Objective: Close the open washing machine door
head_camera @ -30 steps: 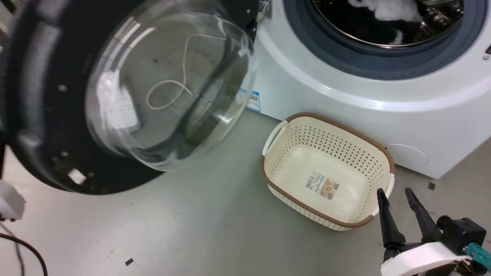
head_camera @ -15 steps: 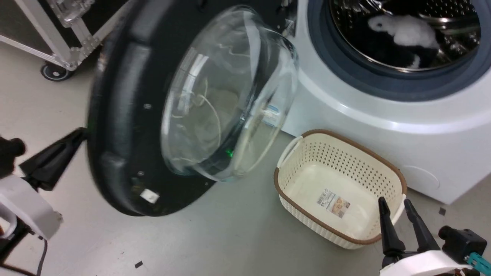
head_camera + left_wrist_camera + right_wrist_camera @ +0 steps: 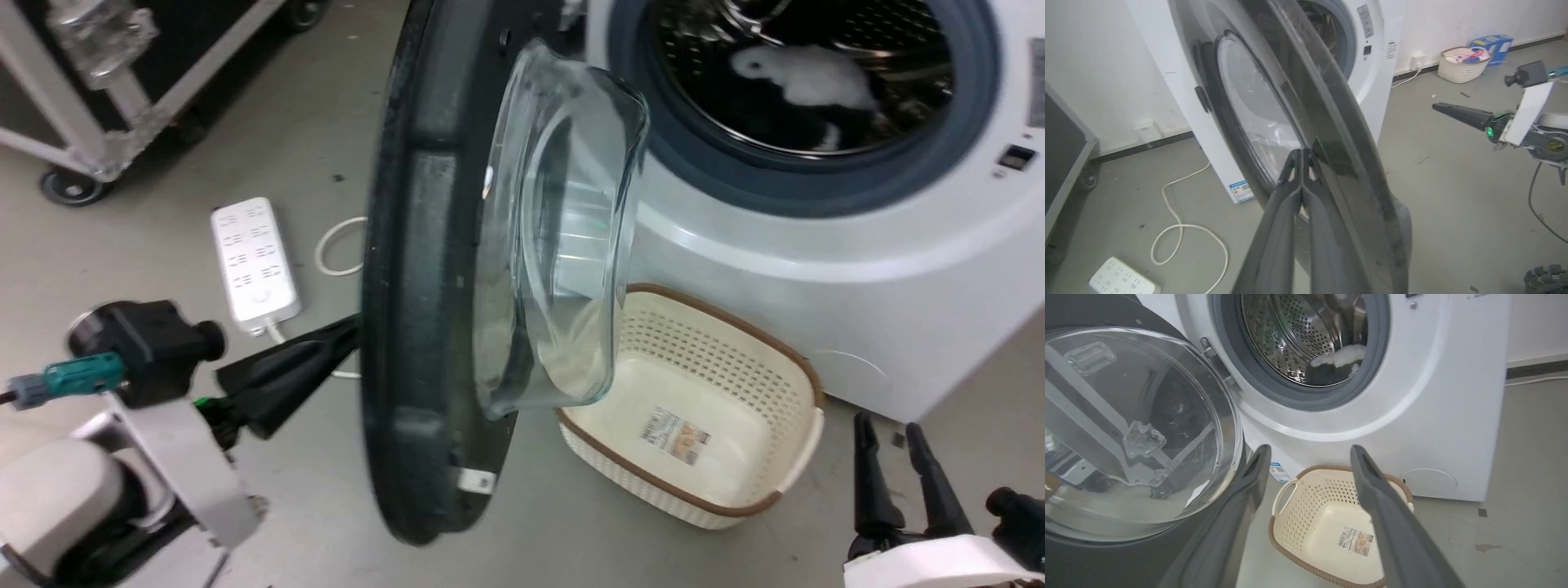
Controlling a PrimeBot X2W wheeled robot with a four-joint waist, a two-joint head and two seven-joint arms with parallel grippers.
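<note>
Both fingers of the left gripper [image 3: 1302, 156] are pressed together with nothing between, tips laid against the outer face of the washing machine door [image 3: 416, 327], which is hung half open on the washing machine [image 3: 816, 245]. The right gripper [image 3: 888, 426] is held spread and empty beside the cream laundry basket [image 3: 694, 335].

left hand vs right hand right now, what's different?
The left hand has its fingers shut together; the right hand has them spread apart. The left hand's tips sit against the outer face of the washing machine door; the right hand touches nothing, low beside the cream basket. Both have long dark fingers and hold nothing.
</note>
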